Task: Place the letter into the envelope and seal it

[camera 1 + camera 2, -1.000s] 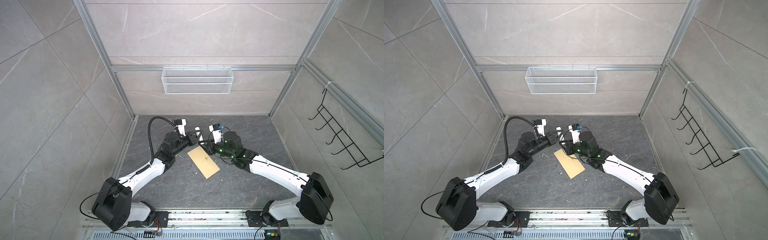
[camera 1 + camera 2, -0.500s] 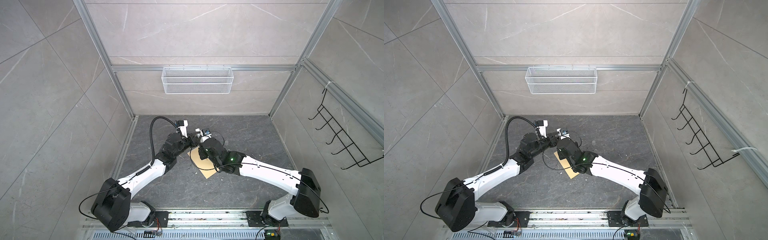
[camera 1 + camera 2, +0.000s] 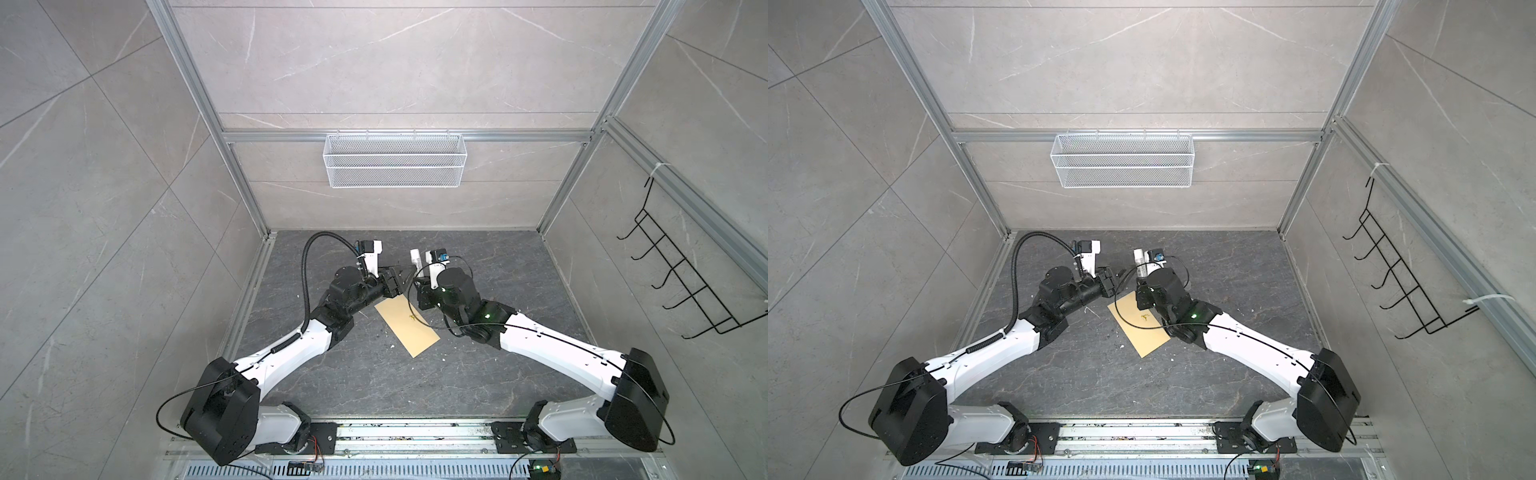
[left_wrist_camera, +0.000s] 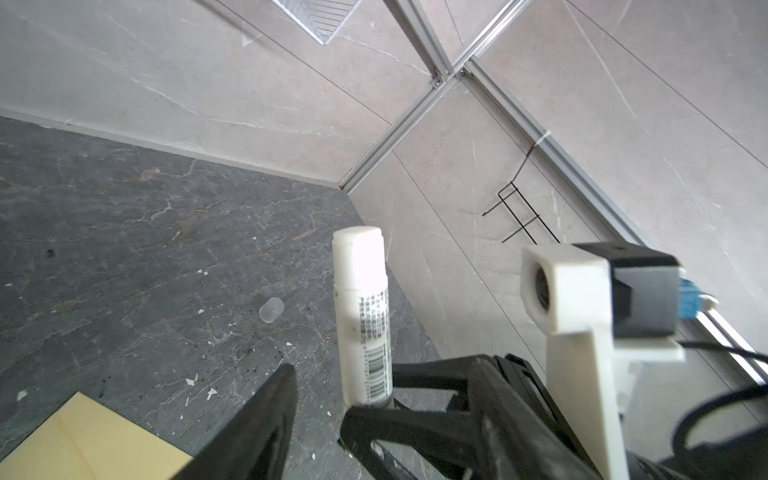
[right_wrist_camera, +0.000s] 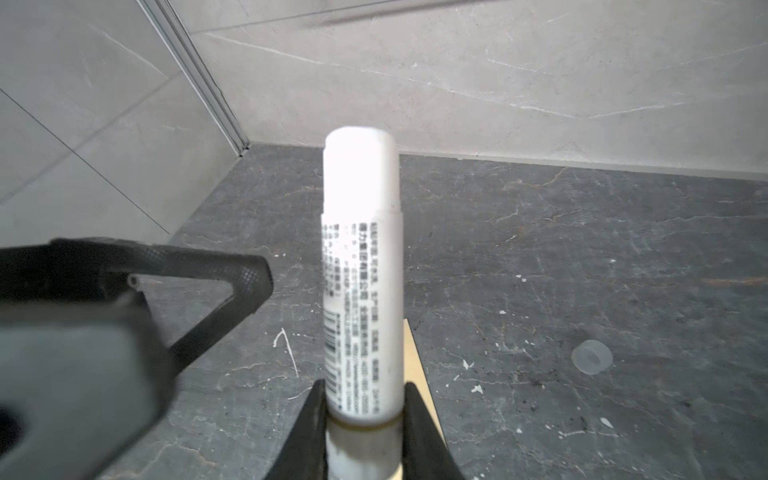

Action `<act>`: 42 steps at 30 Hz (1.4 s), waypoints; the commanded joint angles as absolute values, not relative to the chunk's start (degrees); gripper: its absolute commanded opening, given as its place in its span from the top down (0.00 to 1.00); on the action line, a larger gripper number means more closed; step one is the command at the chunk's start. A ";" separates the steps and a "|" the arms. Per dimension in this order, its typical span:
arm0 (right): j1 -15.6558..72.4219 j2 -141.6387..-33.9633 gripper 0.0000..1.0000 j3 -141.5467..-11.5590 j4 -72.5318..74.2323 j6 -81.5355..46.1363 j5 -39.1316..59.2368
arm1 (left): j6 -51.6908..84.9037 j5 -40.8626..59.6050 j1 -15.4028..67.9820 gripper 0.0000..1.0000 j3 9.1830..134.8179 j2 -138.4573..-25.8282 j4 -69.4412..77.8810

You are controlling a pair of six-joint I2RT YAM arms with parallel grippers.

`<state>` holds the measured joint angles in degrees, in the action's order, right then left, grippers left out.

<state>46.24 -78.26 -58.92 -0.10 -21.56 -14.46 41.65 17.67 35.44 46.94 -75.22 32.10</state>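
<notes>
The yellow-tan envelope [image 3: 407,326] [image 3: 1138,328] lies flat and slanted on the dark floor between the two arms. One corner of it shows in the left wrist view [image 4: 83,444], and a sliver shows behind the stick in the right wrist view [image 5: 415,361]. The letter is not in view. My right gripper [image 5: 361,390] [image 3: 420,286] is shut on the base of a white glue stick [image 5: 361,270] [image 4: 365,324] [image 3: 415,259], which stands upright above the envelope's far end. My left gripper [image 4: 318,395] [image 3: 401,276] is open right beside the stick, without touching it.
A small clear cap [image 4: 271,309] [image 5: 592,357] lies on the floor beyond the envelope. A white wire basket [image 3: 394,160] hangs on the back wall and a black hook rack [image 3: 685,286] on the right wall. White flecks dot the floor.
My left gripper's jaws have opened. The right arm swung left over the envelope half a second ago and has come back right with the glue stick upright.
</notes>
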 commanded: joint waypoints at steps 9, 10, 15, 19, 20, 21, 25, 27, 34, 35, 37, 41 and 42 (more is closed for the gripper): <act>38.85 -69.66 1.00 -49.94 17.34 -27.16 12.25 | 44.58 30.86 28.84 0.19 41.01 -71.21 52.93; 38.51 -69.47 1.00 -49.56 18.39 -27.35 14.19 | 45.41 32.37 28.12 0.19 40.96 -71.73 54.53; 37.94 -70.52 1.00 -49.91 21.57 -28.32 22.25 | 46.54 37.40 27.77 0.19 42.24 -73.32 58.03; 37.85 -71.64 1.00 -50.53 23.33 -29.26 25.94 | 46.65 38.71 27.85 0.19 43.05 -74.13 58.41; 37.86 -71.88 1.00 -50.79 23.38 -29.40 26.50 | 46.70 38.92 27.94 0.19 43.21 -74.33 58.35; 37.83 -72.34 1.00 -51.11 23.47 -29.54 27.24 | 46.73 39.13 28.12 0.19 43.54 -74.65 58.36; 37.85 -73.99 1.00 -52.17 24.20 -30.42 29.93 | 48.50 39.62 28.48 0.23 44.01 -76.25 61.23; 37.83 -74.69 1.00 -52.41 24.67 -30.80 30.57 | 50.03 39.64 28.48 0.27 44.20 -77.28 63.50; 37.88 -76.00 1.00 -52.93 25.39 -31.40 31.47 | 52.03 40.44 28.56 0.52 45.26 -79.19 65.54; 37.85 -75.99 1.00 -52.92 25.40 -31.40 31.25 | 52.05 40.43 28.55 0.57 45.26 -79.19 65.43; 37.86 -76.07 1.00 -52.96 25.40 -31.38 30.86 | 51.98 40.43 28.63 0.66 45.37 -79.19 64.99; 37.83 -76.05 1.00 -53.02 25.01 -31.13 29.86 | 51.59 40.25 28.87 0.87 45.35 -79.37 64.13; 37.83 -76.01 1.00 -53.15 24.49 -30.75 29.43 | 51.52 40.09 28.88 0.92 45.39 -79.32 63.83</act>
<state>38.06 -75.79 -51.31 23.44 -30.41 30.44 53.19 39.27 28.51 43.31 -79.53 60.82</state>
